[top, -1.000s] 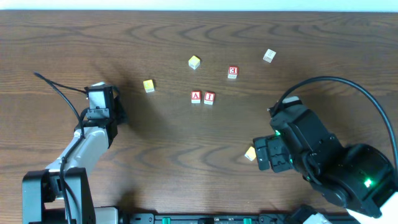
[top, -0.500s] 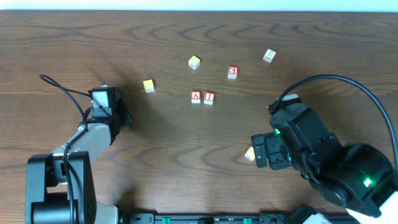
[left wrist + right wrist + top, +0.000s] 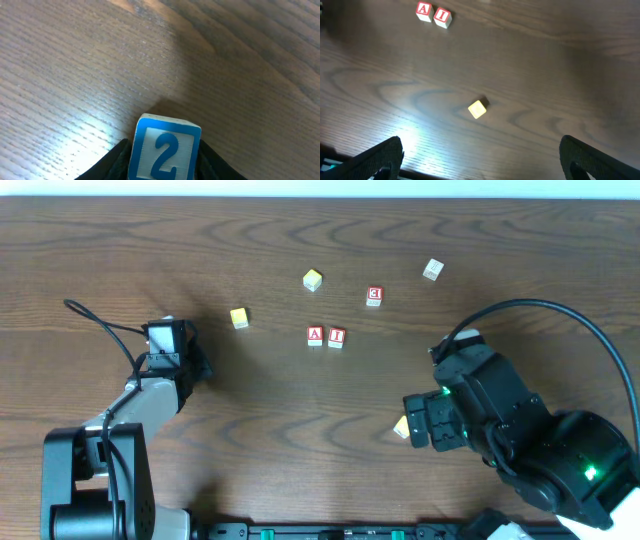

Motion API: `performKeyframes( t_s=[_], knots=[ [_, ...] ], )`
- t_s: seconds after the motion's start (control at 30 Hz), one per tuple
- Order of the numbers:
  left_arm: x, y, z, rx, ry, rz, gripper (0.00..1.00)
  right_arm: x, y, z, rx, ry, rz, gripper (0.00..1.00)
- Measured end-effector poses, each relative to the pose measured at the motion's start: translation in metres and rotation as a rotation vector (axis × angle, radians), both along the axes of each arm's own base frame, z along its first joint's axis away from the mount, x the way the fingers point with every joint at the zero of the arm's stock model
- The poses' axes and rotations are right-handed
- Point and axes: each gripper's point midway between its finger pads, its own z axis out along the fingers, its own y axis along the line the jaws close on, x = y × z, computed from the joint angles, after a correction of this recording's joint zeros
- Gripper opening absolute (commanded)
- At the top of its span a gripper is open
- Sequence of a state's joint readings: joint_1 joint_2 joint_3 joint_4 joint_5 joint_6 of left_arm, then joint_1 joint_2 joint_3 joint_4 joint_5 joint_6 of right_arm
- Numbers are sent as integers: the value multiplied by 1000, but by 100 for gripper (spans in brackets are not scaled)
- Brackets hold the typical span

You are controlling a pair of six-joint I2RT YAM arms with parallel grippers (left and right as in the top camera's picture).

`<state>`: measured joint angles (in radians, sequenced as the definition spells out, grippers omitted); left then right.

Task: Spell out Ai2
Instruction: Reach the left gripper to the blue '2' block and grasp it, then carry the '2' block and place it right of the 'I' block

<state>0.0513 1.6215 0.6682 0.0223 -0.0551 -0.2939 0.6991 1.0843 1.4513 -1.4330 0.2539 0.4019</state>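
Observation:
Two red-and-white blocks, the A block [image 3: 315,336] and the I block [image 3: 336,337], sit side by side at the table's middle; they also show in the right wrist view, A [image 3: 423,10] and I [image 3: 442,16]. My left gripper [image 3: 193,360] is at the left, shut on a blue-and-white "2" block [image 3: 165,150], held close over the wood; the block is hidden under the arm in the overhead view. My right gripper [image 3: 480,165] is open and empty at the lower right, above a plain yellow block [image 3: 477,109].
Other blocks lie about: a yellow one [image 3: 239,318], a yellow-white one [image 3: 312,280], a red "3" block [image 3: 374,296], a pale one [image 3: 432,270], and the yellow one by my right arm [image 3: 402,427]. Cables loop over both arms.
My left arm came down a little toward the table. The right arm shifted very slightly. The blocks have not moved.

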Motion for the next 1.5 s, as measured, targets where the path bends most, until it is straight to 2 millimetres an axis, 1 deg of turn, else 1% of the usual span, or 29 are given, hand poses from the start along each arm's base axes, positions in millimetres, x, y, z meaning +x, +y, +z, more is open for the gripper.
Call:
performKeyframes(
  t_s=[0.2, 0.5, 0.57, 0.7, 0.77, 0.87, 0.93, 0.97, 1.03, 1.07, 1.1, 1.17, 1.23, 1.3, 1.4, 1.43, 1.5],
  knots=[
    [4, 0, 3, 18, -16, -27, 32, 1, 1, 1, 4, -5, 0, 99],
    [8, 0, 5, 23, -32, -33, 28, 4, 3, 2, 14, -16, 0, 99],
    [8, 0, 5, 24, -32, -33, 26, 5, 4, 4, 19, -23, 0, 99],
    [6, 0, 6, 25, -2, -39, 24, 7, 6, 5, 28, -34, 0, 99],
    [9, 0, 12, 27, 16, -46, 22, 9, 7, 7, 34, -42, 0, 99],
    [19, -4, 27, 32, 24, -67, 18, 12, 10, 9, 48, -58, 0, 99],
    [31, -14, 42, 34, 10, -96, 15, 15, 13, 12, 60, -75, 1, 99],
    [36, -21, 51, 35, 5, -116, 13, 17, 13, 14, 64, -85, -1, 99],
    [51, -45, 71, 33, -30, -178, 12, 20, 13, 16, 66, -99, -7, 99],
    [59, -64, 84, 33, -59, -224, 11, 23, 10, 16, 63, -105, -22, 99],
    [65, -77, 93, 31, -85, -258, 11, 24, 7, 16, 58, -108, -34, 99],
    [75, -118, 115, 26, -141, -353, 11, 29, -3, 17, 52, -112, -78, 99],
    [77, -156, 133, 19, -189, -436, 11, 35, -16, 17, 51, -113, -134, 99],
    [76, -195, 150, 15, -231, -516, 11, 40, -33, 18, 48, -121, -201, 99],
    [73, -239, 165, 7, -260, -604, 10, 43, -56, 25, 57, -150, -275, 99],
    [72, -256, 166, 3, -261, -635, 10, 41, -64, 29, 63, -167, -297, 99],
    [70, -273, 159, 7, -230, -664, 11, 36, -76, 36, 81, -194, -326, 99]
  ],
)
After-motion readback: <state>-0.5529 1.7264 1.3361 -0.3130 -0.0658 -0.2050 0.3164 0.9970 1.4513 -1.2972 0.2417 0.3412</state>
